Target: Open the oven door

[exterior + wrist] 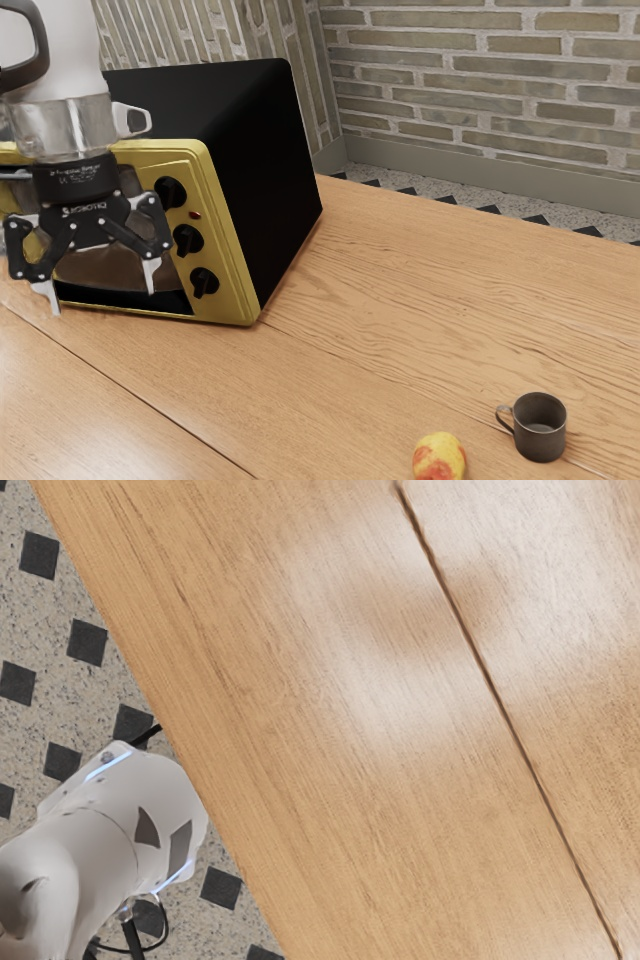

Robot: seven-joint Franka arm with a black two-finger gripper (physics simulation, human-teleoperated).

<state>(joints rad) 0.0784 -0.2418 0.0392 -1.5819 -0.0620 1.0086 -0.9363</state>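
The gripper [103, 290] stands in front of the oven at the exterior view's left, pointing down with its two fingers spread wide and nothing between them. Behind it is the toaster oven [262, 160], with a black body and a yellow front frame. Part of the brownish oven door [110, 268] shows between and behind the fingers; the hand covers much of it, and I cannot tell whether it is fully closed. A grey bar like a handle [16, 175] appears beside the hand.
Three black knobs [188, 240] line the oven's front. A dark metal mug [540, 428] and a red-yellow fruit [440, 458] stand on the wooden table [400, 300]. In the wrist view, the white arm base [120, 830] is beside the table edge, over the speckled floor [50, 610].
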